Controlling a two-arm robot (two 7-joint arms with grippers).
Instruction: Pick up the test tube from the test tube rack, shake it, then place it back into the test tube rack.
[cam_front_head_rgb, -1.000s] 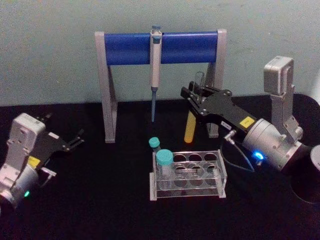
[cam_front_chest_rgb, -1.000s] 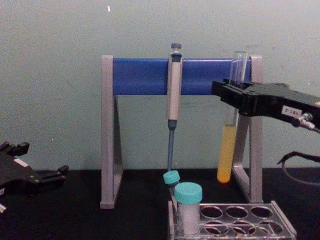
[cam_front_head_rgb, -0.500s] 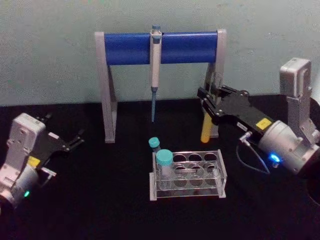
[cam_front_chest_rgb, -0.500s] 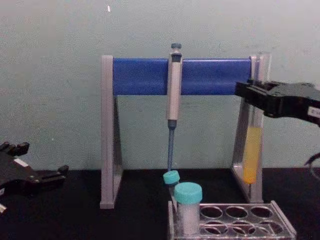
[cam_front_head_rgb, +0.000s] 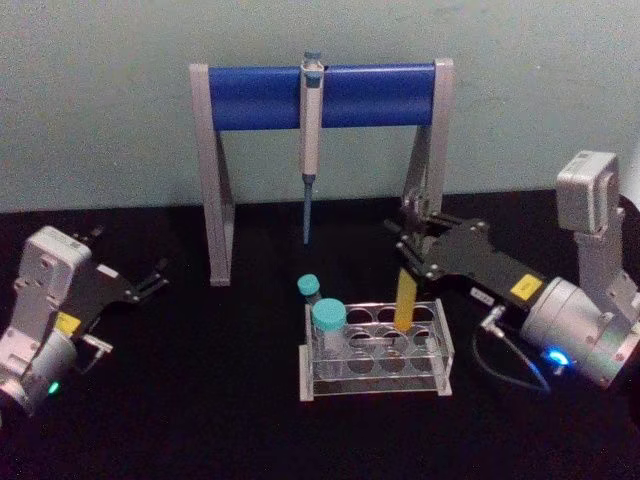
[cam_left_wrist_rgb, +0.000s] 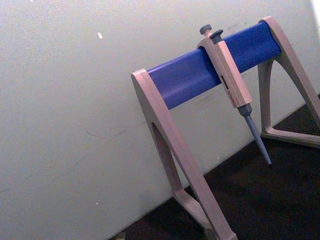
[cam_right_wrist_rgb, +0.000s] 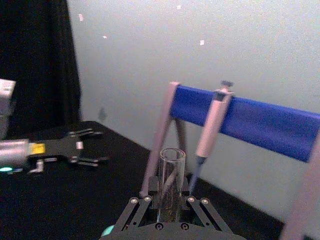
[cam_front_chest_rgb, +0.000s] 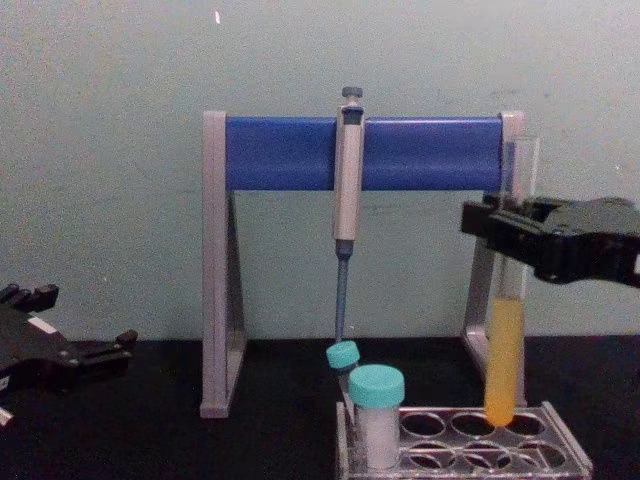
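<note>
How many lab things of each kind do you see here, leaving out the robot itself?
Test tube with yellow liquid: 1
Teal-capped tubes: 2
Test tube rack: 1
Pipette: 1
Pipette stand: 1
Total: 6

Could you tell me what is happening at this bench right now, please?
The right tool is shut on the test tube. It holds the tube upright, with the yellow-filled bottom at a back-row hole of the test tube rack. Whether the bottom is inside the hole is unclear. The left tool sits open and idle on the left.
</note>
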